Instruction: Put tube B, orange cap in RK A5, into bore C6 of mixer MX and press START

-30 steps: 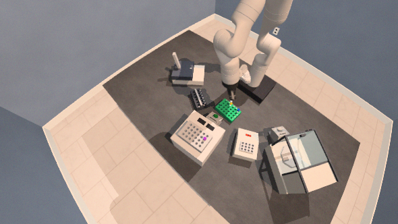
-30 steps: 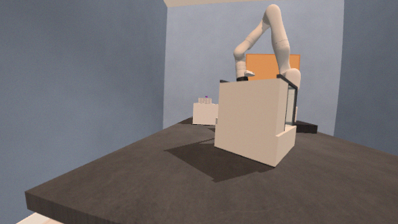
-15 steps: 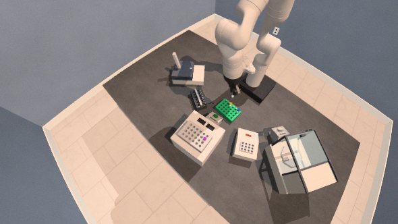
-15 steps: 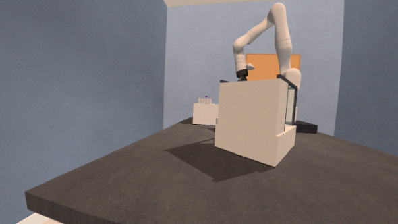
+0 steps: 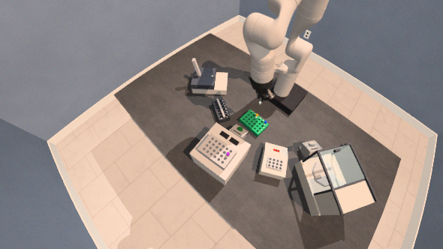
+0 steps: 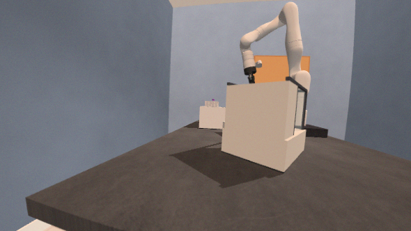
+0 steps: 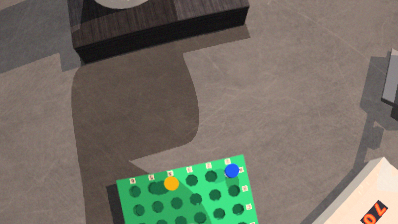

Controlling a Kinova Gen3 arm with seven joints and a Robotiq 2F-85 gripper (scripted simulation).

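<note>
My gripper (image 5: 261, 98) (image 6: 251, 81) is raised between the rack and the arm's base, shut on tube B; only a small pale tip of tube B (image 5: 260, 102) shows below the fingers. The fingers are outside the wrist view. The green rack (image 5: 244, 121) (image 7: 121, 192) has a yellow-orange cap (image 5: 257, 115) (image 7: 171, 183) in A4 and a blue cap (image 5: 265, 121) (image 7: 231, 170) in A1; A5 shows no cap. The mixer (image 5: 242, 145) (image 6: 210, 120) holds one purple cap (image 5: 227, 154) (image 6: 213, 99); no orange cap shows there. Its green START key (image 5: 240, 128) faces the rack. No lit lamp is discernible.
The magnet block (image 5: 221, 109) and spectrophotometer (image 5: 203, 79) stand beyond the rack on one side. The dry block (image 5: 274, 172) (image 7: 345, 205) and the tall balance (image 5: 354, 196) (image 6: 258, 125) stand on the other. The mixer is close to the rack. The arm's dark base plate (image 7: 165, 37) is close by.
</note>
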